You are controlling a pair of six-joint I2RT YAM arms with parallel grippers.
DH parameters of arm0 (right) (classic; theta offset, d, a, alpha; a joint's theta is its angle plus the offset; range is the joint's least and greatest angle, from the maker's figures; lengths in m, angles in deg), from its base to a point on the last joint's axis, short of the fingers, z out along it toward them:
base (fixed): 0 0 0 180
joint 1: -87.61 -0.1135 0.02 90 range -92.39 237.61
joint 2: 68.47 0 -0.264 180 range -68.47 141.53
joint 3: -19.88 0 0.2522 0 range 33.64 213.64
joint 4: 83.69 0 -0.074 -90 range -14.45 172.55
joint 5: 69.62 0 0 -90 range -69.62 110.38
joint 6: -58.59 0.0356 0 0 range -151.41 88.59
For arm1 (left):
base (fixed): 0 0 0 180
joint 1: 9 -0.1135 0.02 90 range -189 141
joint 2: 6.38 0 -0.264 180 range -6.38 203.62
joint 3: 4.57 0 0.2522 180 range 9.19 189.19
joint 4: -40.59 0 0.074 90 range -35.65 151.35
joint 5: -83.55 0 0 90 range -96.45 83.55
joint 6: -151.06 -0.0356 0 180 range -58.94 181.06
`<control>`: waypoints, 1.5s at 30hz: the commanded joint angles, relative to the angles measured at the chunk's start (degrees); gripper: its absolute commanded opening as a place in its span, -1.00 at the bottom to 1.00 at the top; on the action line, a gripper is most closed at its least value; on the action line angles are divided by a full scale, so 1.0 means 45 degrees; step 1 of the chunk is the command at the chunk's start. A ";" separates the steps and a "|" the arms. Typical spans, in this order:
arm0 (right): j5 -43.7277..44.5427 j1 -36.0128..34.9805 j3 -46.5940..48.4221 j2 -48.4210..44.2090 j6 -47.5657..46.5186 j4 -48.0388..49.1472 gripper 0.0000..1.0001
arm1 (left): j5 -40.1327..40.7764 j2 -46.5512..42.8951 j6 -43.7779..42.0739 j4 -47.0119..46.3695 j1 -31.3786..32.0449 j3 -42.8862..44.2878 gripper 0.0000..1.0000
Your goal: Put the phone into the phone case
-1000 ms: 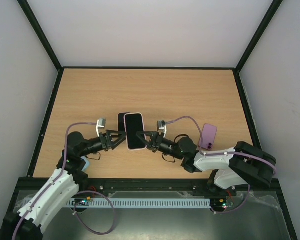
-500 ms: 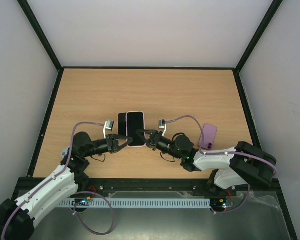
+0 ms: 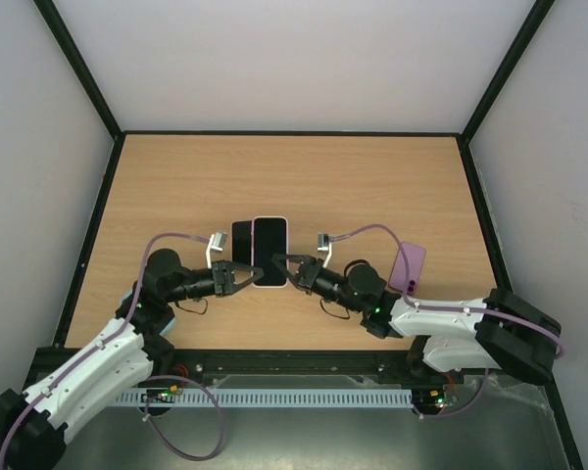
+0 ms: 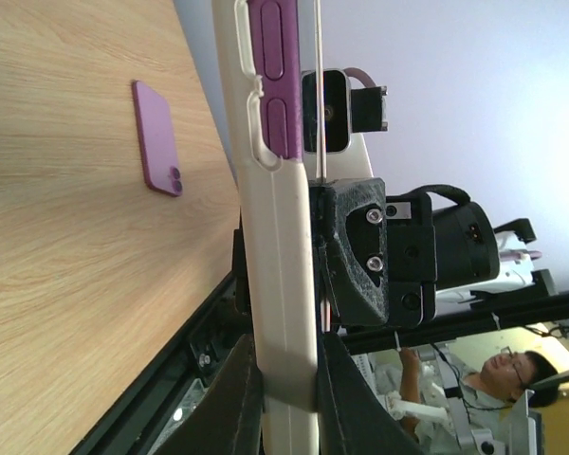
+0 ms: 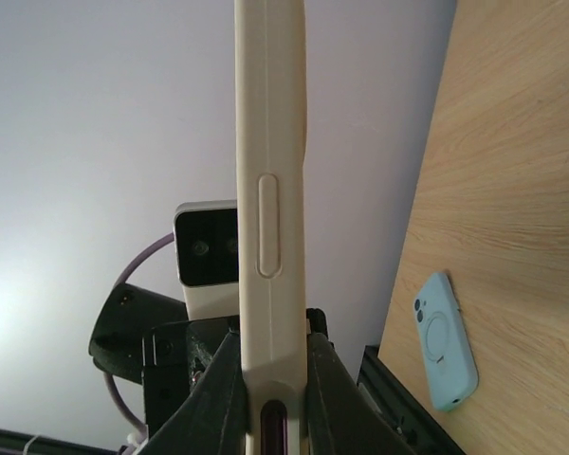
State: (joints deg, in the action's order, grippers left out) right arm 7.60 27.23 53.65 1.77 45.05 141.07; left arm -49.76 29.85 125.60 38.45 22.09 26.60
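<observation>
The phone point(image 3: 270, 250) is held up above the table point(image 3: 372, 176), screen up, with the pale rim of the phone case point(image 4: 283, 237) framing it. In the left wrist view the case shows edge-on, and purple side buttons show through two cutouts in its wall, so the phone is at least partly seated in it. Whether every corner is pressed home cannot be told.

The left gripper point(image 3: 247, 274) is closed on the near left part of the case; its fingers point(image 4: 346, 398) pinch the cream edge from both sides. The right gripper point(image 3: 286, 266) is likewise closed on the case from the near right, its fingers point(image 5: 218, 389) squeezing the edge just below a moulded button. The two grippers face each other across the case, and each wrist camera sees the other arm's camera beyond it.

A black slab point(image 3: 240, 238), phone-shaped, lies flat just left of the cased phone, on the table well below it. A purple phone-shaped item point(image 3: 409, 266) lies on the table to the right, well apart from the grippers, its camera corner showing in the left wrist view. A light blue case point(image 5: 446, 341) lies flat on the table near the left arm.
</observation>
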 commanded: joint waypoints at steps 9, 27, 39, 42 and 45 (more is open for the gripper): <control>0.0521 0.0081 -0.0534 -0.1637 -0.0596 0.0014 -0.74 | 0.0547 0.0130 -0.0683 0.0144 -0.0142 0.0041 -0.95; 0.1881 0.1091 0.0851 -0.2158 -0.3811 -0.5739 -0.95 | 0.5488 0.0811 -0.2661 0.5803 -0.0465 0.1156 0.91; -0.1258 0.3288 0.2102 0.2219 -0.3641 -0.4127 -0.92 | 0.6371 0.2313 -0.2685 0.7978 -0.4153 0.1302 0.94; -0.2138 0.3845 0.2430 0.3589 -0.3251 -0.3294 -0.91 | 0.6607 0.2284 -0.2772 0.8585 -0.5092 0.1327 0.93; -0.2926 0.4283 0.2746 0.4809 -0.2853 -0.2349 -0.89 | 0.6615 0.2207 -0.2893 0.9067 -0.6075 0.1326 0.92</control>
State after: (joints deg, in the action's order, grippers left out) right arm 0.70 44.26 62.46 18.88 29.88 119.43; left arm -21.28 40.19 113.95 73.73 -0.88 31.13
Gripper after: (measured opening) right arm 0.081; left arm 0.963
